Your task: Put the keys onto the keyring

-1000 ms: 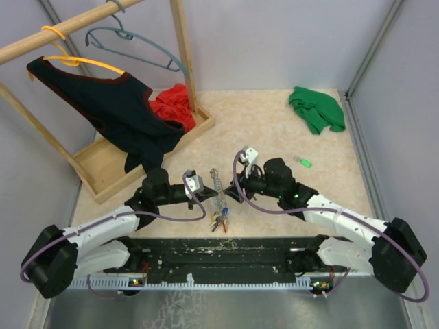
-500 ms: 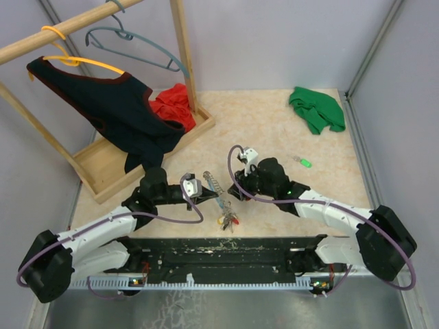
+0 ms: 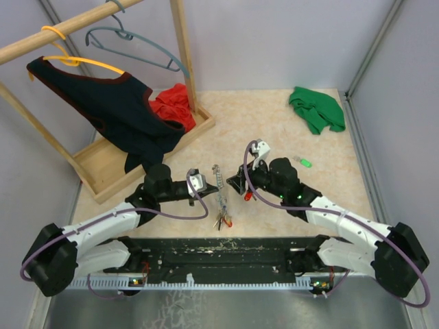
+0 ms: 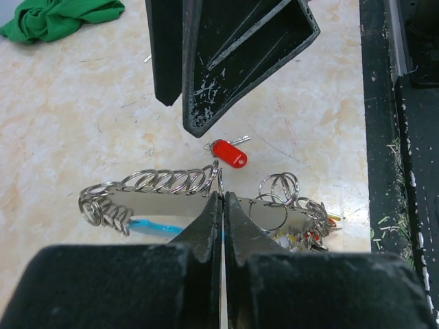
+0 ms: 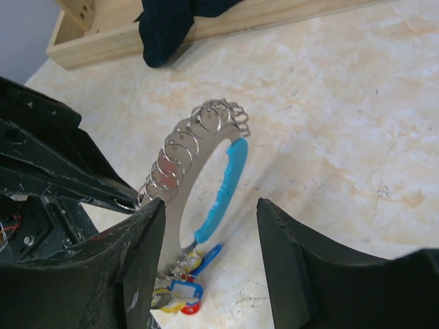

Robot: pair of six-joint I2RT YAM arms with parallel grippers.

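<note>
Left hand [image 4: 221, 199] is clamping the keyring [image 4: 164, 181] upright — right hand [image 5: 209, 216] is gaping empty, red key [image 4: 228, 152] lying loose beside it, green key [image 3: 305, 163] farther off.

— The keyring [image 4: 161, 182] is shiny metal with a smooth blue plastic strip; the red key [image 4: 228, 153] has a glossy plastic head
— And the left gripper [image 4: 221, 200] is matt black, scuffed; the tabletop [image 4: 68, 103] smooth, marbled

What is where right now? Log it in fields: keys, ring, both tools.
Left tool: shut on the keyring
Right tool: open, holding nothing
Red key: loose on the table, beside the right tool
Green key: on the table, far right, untouched
Progress: neither key on the keyring yet
</note>
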